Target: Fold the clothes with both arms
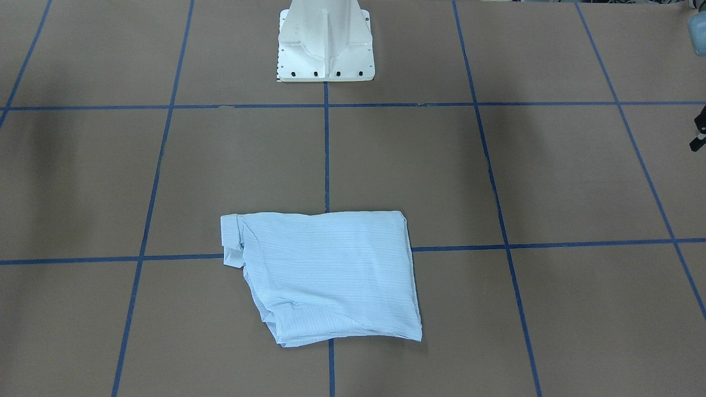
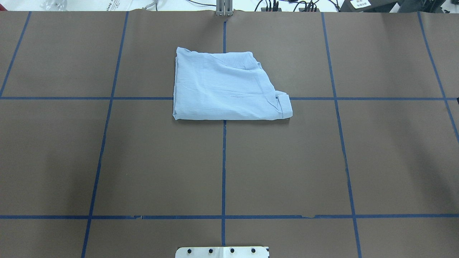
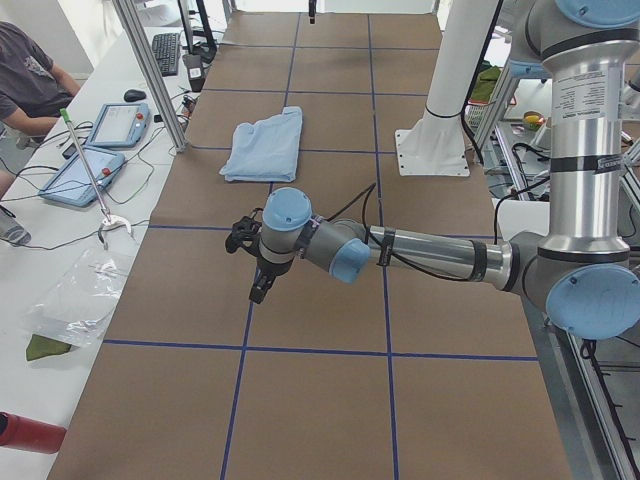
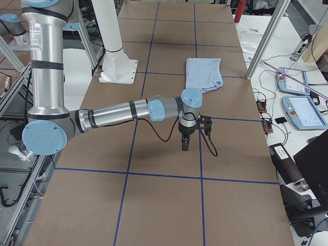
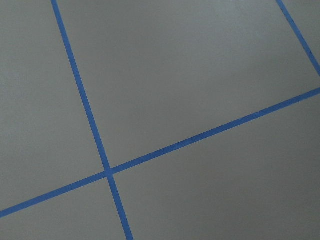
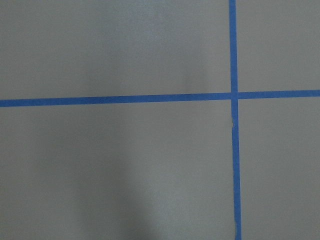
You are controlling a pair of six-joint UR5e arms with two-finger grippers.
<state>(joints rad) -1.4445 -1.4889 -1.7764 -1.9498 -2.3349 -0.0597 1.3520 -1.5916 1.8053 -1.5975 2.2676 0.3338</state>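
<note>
Shirt [image 2: 226, 87] lies folded on the surface [image 2: 287, 161], well apart from the jaws of left arm [image 3: 430, 255] and right arm [image 4: 118, 114]; whether the jaws are open, I cannot tell.

You see the shirt [image 2: 226, 89] folded into a flat, pale-blue packet at mid-table [image 2: 107, 161]. The left arm [image 3: 430, 255] and right arm [image 4: 113, 114] reach out high, well apart from it.

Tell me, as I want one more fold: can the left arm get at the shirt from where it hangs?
Probably yes. The left gripper hangs over the table beside the folded shirt, nothing stands between them, and the right arm is clear of the path.
</note>
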